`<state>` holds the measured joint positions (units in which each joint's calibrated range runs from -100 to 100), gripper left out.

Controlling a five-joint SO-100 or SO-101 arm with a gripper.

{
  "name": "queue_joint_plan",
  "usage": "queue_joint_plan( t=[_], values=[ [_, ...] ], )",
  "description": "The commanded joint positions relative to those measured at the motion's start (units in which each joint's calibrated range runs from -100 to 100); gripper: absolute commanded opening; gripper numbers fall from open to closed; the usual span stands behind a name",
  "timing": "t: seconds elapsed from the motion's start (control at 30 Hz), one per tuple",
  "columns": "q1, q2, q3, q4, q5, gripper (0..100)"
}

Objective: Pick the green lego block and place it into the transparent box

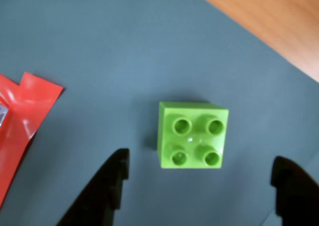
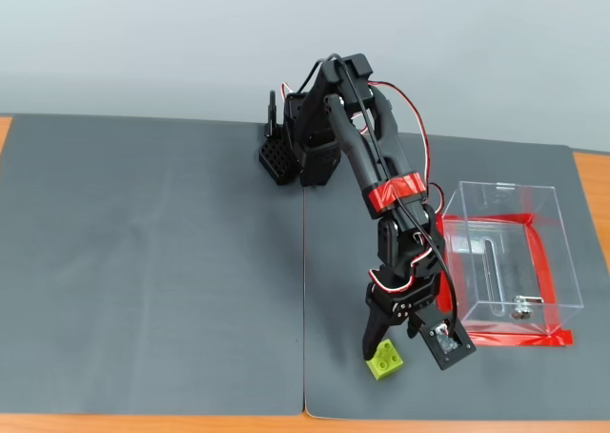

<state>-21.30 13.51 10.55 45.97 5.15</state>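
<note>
The green lego block (image 1: pixel 192 135) is a lime brick with four round studs; it lies flat on the grey mat. In the fixed view the block (image 2: pixel 387 358) sits near the mat's front edge, right of the centre seam. My gripper (image 1: pixel 199 178) is open, its two black fingers on either side of the block and just short of it, not touching. In the fixed view the gripper (image 2: pixel 405 342) hovers just above the block. The transparent box (image 2: pixel 510 259) stands to the right of the arm, with red tape around its base and a small metal piece (image 2: pixel 520 310) inside.
Two grey mats (image 2: pixel 152 271) cover the table, joined by a seam (image 2: pixel 304 309). Bare wood (image 1: pixel 264 22) shows past the mat's edge. Red tape (image 1: pixel 22 116) lies at the left of the wrist view. The arm's base (image 2: pixel 295 152) stands at the back.
</note>
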Motion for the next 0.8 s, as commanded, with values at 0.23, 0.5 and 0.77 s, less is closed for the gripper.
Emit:
queue_joint_plan(
  t=[0.23,0.5,0.77],
  values=[
    [0.3,1.7,-2.7,-1.7,-0.3,32],
    [0.7,3.8,-2.7,-1.7,-0.3,32],
    [0.7,4.3,-2.4,-3.6,-0.3,32]
  ],
)
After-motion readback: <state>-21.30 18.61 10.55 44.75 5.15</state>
